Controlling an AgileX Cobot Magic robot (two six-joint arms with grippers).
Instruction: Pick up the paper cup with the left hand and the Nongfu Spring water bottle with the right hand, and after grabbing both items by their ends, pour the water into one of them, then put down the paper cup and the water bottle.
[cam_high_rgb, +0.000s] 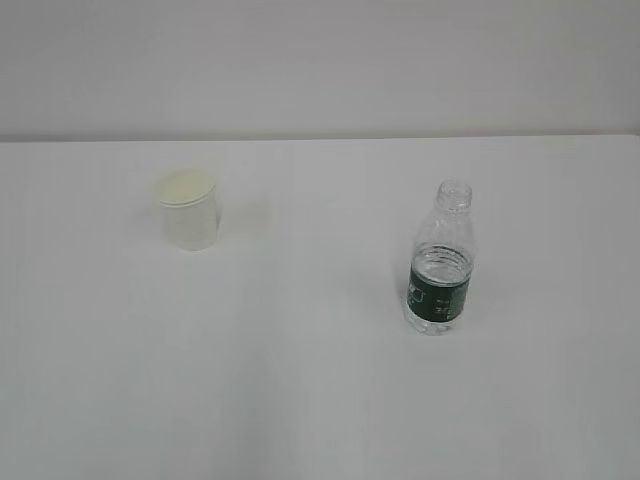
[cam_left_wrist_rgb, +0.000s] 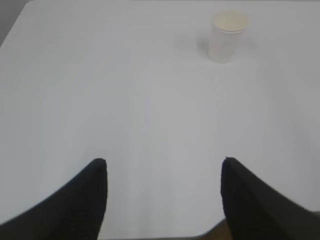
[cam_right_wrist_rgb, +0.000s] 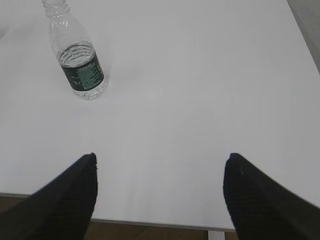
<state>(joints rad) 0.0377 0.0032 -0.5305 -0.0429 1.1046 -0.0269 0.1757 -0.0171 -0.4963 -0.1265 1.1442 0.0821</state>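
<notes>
Fingers (cam_left_wrist_rgb: 75, 205) of the left hand (cam_left_wrist_rgb: 162, 170) and the right hand (cam_right_wrist_rgb: 160, 165) are spread, nothing grasped. Paper cup (cam_high_rgb: 188, 210) and Nongfu Spring water bottle (cam_high_rgb: 441, 262) are seen upright, well apart, on the tabletop (cam_high_rgb: 300, 380).

The left hand (cam_left_wrist_rgb: 164, 200) hangs over the near edge of the white desk (cam_left_wrist_rgb: 125, 100). Its two black jaws stand wide apart at the bottom of the view, and only bare desk lies between them. The paper cup (cam_left_wrist_rgb: 228, 36) stands upright far ahead, toward the upper right, well apart from the jaws. Its inside is pale yellowish and its rim is rolled.
</notes>
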